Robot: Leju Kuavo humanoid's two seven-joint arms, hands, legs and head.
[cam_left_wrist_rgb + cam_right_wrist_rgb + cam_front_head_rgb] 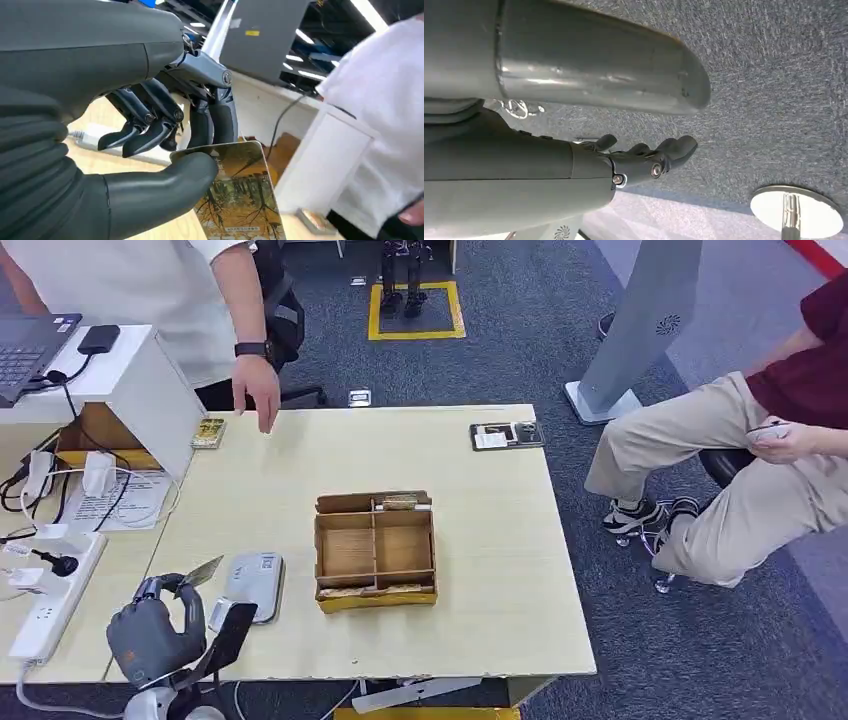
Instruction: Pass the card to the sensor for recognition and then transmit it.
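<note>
The left hand (150,632) has a dark grey matte back and a silvery metal wrist; at about 3 o'clock from it sits a flat black wedge-shaped plate on the forearm. Seen up close, the left hand (150,125) shows a grey ribbed cover, a thick smooth grey thumb (165,187), glossy dark fingers (145,137) and a bluish steel knuckle bracket with a round screw. The right hand (644,157) has the same dark fingers, two small bright screws at the knuckle, and a smooth dark grey thumb (589,65) at 12 o'clock
</note>
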